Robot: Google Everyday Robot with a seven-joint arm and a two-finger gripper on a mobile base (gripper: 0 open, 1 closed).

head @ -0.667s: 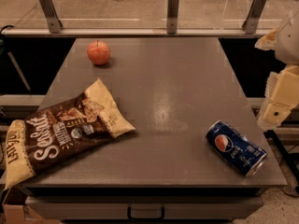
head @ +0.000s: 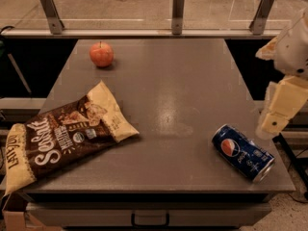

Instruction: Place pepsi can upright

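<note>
Pepsi can: the pepsi can lies on its side near the front right corner of the grey worktop, logo facing up, one silver end pointing toward the front right edge.
Claw: the cream-coloured claw hangs off the worktop's right edge, just beyond the can and apart from it; it is spread wide open.
Apple: a red apple sits at the far left, well apart from the can.
Chip bag: a brown and cream chip bag lies flat at the front left, its end overhanging the left edge.
</note>
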